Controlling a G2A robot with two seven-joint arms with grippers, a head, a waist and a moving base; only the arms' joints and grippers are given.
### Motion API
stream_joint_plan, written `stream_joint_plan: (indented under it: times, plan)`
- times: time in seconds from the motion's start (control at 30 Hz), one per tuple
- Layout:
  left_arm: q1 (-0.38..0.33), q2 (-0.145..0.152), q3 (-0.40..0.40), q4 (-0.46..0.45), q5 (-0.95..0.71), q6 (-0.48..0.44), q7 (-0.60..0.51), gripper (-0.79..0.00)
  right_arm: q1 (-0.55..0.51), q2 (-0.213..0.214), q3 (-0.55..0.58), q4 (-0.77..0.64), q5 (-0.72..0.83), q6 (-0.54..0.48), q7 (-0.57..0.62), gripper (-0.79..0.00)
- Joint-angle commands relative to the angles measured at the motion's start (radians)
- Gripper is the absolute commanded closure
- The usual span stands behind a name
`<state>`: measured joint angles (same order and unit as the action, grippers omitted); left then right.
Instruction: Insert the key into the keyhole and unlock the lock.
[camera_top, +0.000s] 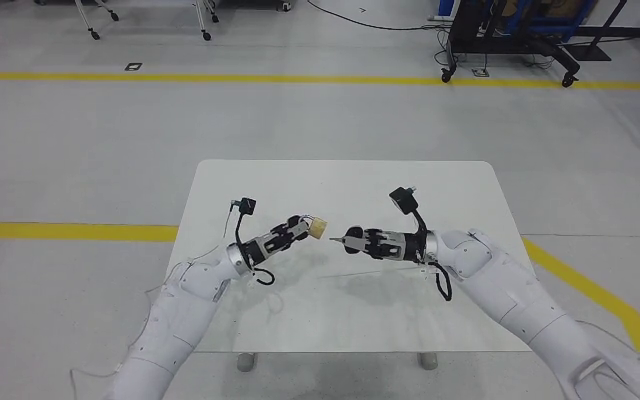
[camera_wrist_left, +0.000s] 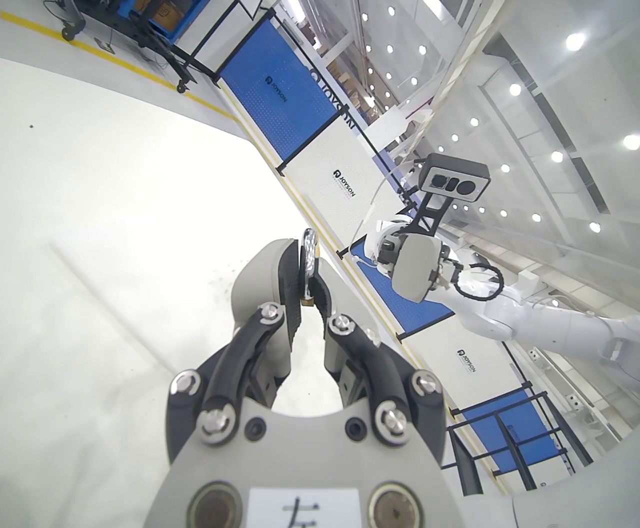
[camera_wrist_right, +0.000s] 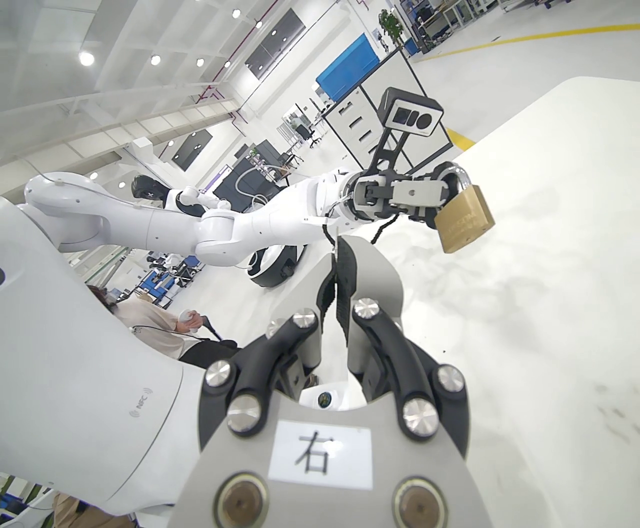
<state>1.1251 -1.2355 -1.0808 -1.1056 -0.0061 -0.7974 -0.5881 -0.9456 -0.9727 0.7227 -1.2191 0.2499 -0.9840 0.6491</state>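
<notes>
A brass padlock (camera_top: 316, 228) hangs above the middle of the white table (camera_top: 400, 180), held by its silver shackle (camera_wrist_right: 462, 175) in my left gripper (camera_top: 303, 226). In the left wrist view the pads (camera_wrist_left: 289, 280) are shut on the shackle (camera_wrist_left: 310, 246). In the right wrist view the lock body (camera_wrist_right: 465, 220) tilts below the left gripper (camera_wrist_right: 442, 187). My right gripper (camera_top: 358, 240) is shut on a small silver key (camera_top: 343, 241). The key's tip points at the padlock across a short gap. The right gripper (camera_wrist_right: 339, 270) shows its pads pressed together.
Both arms hover over the table's middle. The front edge (camera_top: 330, 350) lies near the robot and the far edge (camera_top: 340, 162) is beyond the grippers. Yellow floor lines (camera_top: 300, 78) and wheeled racks (camera_top: 510, 40) are far off.
</notes>
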Motion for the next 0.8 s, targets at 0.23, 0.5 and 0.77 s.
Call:
stream_joint_plan:
  times: [0.23,0.5,0.77]
  plan:
    - [0.022,-0.023,0.065,0.089,-0.699,-0.016,-0.319,0.000,-0.022,-0.031,0.024,0.003,-0.075,0.055,-0.214,0.000]
    - [-0.053,-0.065,0.109,0.243,-1.039,0.177,-0.612,0.000,-0.016,-0.076,0.008,0.021,-0.189,0.069,-0.353,0.000]
    - [-0.080,-0.086,0.104,0.284,-1.037,0.229,-0.663,0.000,-0.007,-0.101,0.009,0.042,-0.228,0.059,-0.379,0.000]
